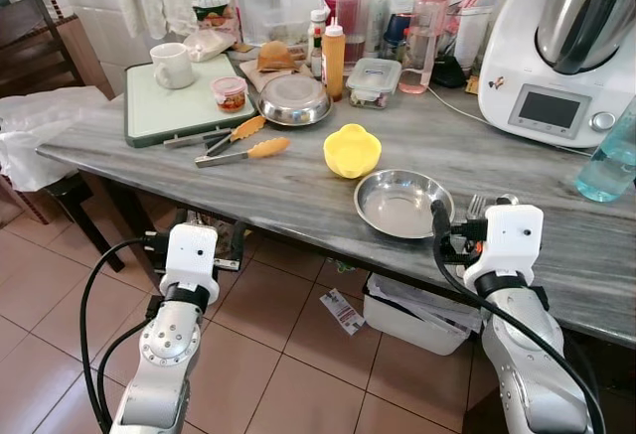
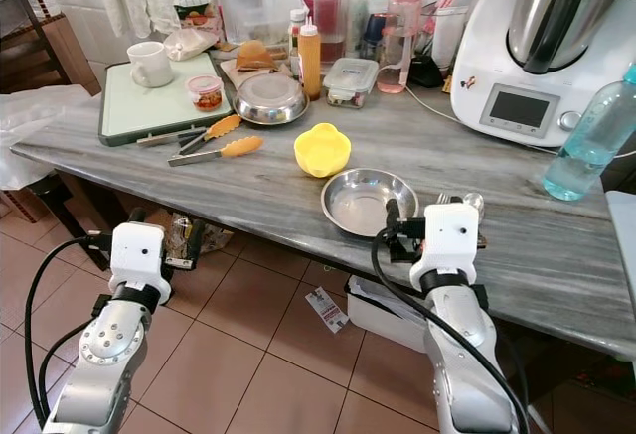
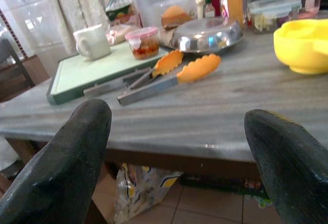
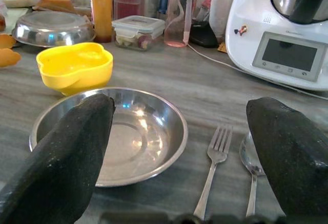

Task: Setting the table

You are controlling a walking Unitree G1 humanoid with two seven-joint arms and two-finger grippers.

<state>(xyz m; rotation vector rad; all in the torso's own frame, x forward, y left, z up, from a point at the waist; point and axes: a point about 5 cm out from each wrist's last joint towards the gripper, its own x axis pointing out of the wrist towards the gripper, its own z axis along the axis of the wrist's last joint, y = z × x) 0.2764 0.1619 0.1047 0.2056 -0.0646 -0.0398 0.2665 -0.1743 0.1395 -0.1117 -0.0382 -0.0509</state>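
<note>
Right wrist view has the right claw [image 4: 179, 147] spread wide over fork [image 4: 214, 170] and spoon [image 4: 251, 172] beside the steel plate [image 4: 110, 134]. Thin, slick, flat on the counter [image 4: 205, 80], so pinch the handles; left claw [image 3: 179, 157] hangs wide open too.

The fork [image 4: 214, 170] and spoon [image 4: 251, 170] run out of the right wrist view at their handles, and in the left eye view the right gripper's white housing covers all but their tips. The white kitchen machine [image 1: 556, 52] is cut by the top and right edges, and the blue bottle [image 1: 608, 161] by the right edge. What the lidded box [image 1: 374, 80] and the small pink-lidded tub [image 1: 230, 93] contain is too small to tell.
</note>
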